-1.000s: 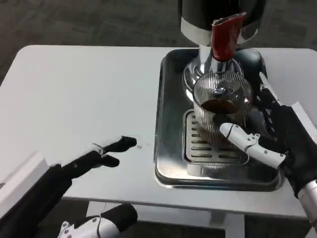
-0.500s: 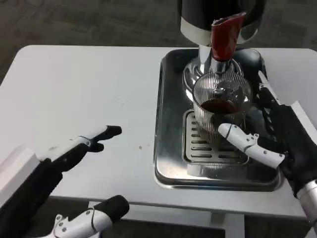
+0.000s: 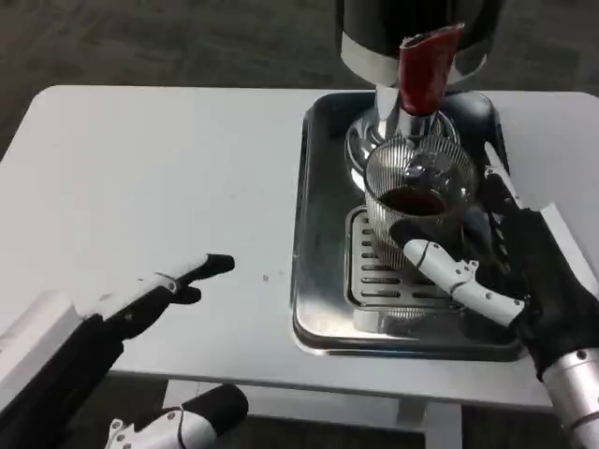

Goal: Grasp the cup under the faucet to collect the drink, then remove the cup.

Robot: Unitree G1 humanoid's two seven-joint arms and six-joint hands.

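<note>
Nearest you, your left hand point(image 3: 164, 285) hovers well above the table point(image 3: 140, 168), fingers stretched out and holding nothing. Further in, your right hand point(image 3: 510, 276) wraps the cup point(image 3: 416, 201), thumb across its front and fingers behind. The ribbed glass cup stands on the tray point(image 3: 323, 271) grate, dark drink in its lower part, directly under the red faucet point(image 3: 423, 70).

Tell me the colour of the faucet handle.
Red, seen in the head view: the handle above the cup.
</note>
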